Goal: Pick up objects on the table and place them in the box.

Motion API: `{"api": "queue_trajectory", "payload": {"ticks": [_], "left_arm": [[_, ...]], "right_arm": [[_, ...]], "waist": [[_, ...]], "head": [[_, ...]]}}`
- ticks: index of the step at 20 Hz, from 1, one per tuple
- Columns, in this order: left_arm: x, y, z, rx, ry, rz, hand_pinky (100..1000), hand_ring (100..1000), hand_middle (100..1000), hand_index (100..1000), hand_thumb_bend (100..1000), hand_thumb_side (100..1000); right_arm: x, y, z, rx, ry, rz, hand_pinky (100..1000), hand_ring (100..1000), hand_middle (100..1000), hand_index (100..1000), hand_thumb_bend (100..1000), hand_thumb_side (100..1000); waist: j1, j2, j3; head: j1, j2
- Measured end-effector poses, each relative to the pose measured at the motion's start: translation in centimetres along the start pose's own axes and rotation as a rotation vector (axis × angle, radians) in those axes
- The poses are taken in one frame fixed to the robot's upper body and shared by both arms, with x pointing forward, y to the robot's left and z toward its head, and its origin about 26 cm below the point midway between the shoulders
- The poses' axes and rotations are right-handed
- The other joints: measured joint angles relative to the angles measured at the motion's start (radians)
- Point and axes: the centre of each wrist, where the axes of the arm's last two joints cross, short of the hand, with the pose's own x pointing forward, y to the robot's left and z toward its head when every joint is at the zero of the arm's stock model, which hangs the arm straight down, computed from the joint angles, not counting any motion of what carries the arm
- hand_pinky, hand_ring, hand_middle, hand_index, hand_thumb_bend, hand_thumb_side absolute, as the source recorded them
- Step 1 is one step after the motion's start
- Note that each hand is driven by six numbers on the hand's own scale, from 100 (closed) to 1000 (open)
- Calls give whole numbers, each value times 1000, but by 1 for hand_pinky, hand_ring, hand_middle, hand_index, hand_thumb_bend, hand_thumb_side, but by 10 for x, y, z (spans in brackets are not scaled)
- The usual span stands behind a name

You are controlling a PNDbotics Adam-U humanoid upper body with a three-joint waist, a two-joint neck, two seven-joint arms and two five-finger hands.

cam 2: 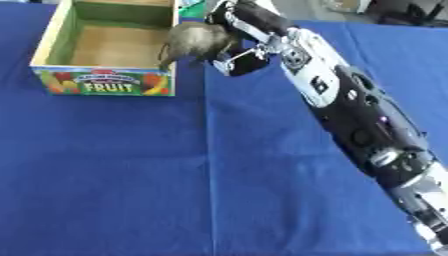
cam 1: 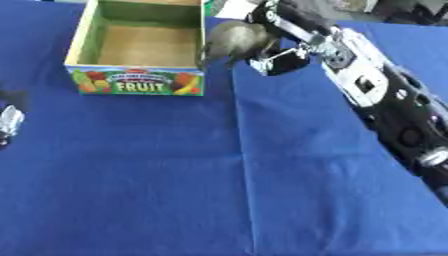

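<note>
A wooden box with a "FRUIT" label on its front stands at the upper left of the blue table; its inside looks empty. My right hand reaches in from the right, its fingers curled round a grey-brown rounded object. It holds that object above the box's right wall. In the left eye view my left hand shows only partly at the left edge, low over the cloth.
A blue cloth covers the table, with a crease running down its middle. My right forearm crosses the right side diagonally. Dark shapes lie beyond the far edge at the upper right.
</note>
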Motion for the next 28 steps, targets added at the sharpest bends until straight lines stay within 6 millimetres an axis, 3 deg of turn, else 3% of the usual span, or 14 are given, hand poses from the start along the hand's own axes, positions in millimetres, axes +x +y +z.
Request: {"api": "queue_trajectory", "payload": {"ticks": [8,15,23,25,28], "left_arm": [[7,-9,-8,-52,-30,12,472,605,570,688,410,100],[22,-29,-20,-135,-91,58,473,605,570,689,411,100],[35,-50,-27,-227,-139,109,473,606,571,689,412,100],[36,-53,-27,-240,-142,114,472,606,571,689,414,100],[36,-55,-27,-252,-144,118,472,606,570,689,415,100]], "right_arm": [[-20,-19,-5,-63,101,48,551,472,379,517,100,100],[-48,-3,-10,-101,272,41,546,476,378,518,100,100],[-62,9,-14,-154,389,67,558,501,394,531,100,100],[-62,13,-16,-155,398,72,573,528,440,587,102,100],[-60,21,-19,-135,398,86,609,602,528,668,197,125]], "waist": [[0,0,82],[-2,1,187],[-15,3,264],[-16,5,271],[-19,7,276]], "head": [[-38,-14],[-134,-35],[-257,-40],[-276,-40],[-291,-40]]}}
